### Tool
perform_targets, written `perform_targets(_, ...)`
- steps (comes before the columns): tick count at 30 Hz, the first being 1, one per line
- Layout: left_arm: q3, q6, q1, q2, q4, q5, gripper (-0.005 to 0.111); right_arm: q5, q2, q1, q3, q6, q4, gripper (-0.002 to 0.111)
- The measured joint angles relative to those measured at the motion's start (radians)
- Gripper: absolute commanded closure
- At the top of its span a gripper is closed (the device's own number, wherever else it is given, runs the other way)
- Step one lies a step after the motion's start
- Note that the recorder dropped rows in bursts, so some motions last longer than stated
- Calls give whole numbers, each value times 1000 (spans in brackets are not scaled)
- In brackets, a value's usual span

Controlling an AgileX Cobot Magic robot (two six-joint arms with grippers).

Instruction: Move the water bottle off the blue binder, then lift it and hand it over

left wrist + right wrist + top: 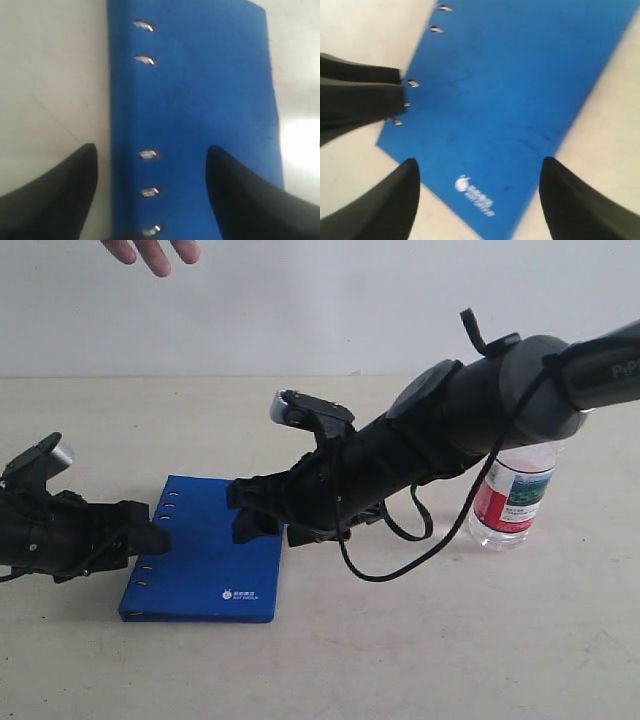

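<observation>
The blue binder [205, 570] lies flat on the table with nothing on it. To its right, off the binder, the water bottle [515, 495] stands upright; my right arm hides its cap. My left gripper [152, 536] is open and low at the binder's slotted spine edge, one finger over the table and one over the cover [200, 90]. My right gripper [250, 512] is open and empty, hovering over the binder's right side; below it I see the white logo [475, 196] on the blue cover [520, 90]. The left gripper's fingers [365, 97] also show there.
A person's hand [152, 252] reaches in at the top left, above the far edge of the table. The beige tabletop [400, 660] spreads around the binder. A black cable [420, 555] loops down from my right arm between binder and bottle.
</observation>
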Motion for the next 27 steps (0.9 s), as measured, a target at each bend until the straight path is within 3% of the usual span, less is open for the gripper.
perform_targets(8,-25,37,0,2,0,-18,48,141,78,-140,-1,-43,79,68)
perform_targets(15,-27,45,0,2,0,24,48,267,133,-155,-1,-195,198,68)
perform_targets(20,-27,45,0,2,2,45,48,247,166,-155,-1,-229,254,68)
perform_targets(27,-27,47,0,2,2,77,48,317,216,-155,-1,-409,457,68)
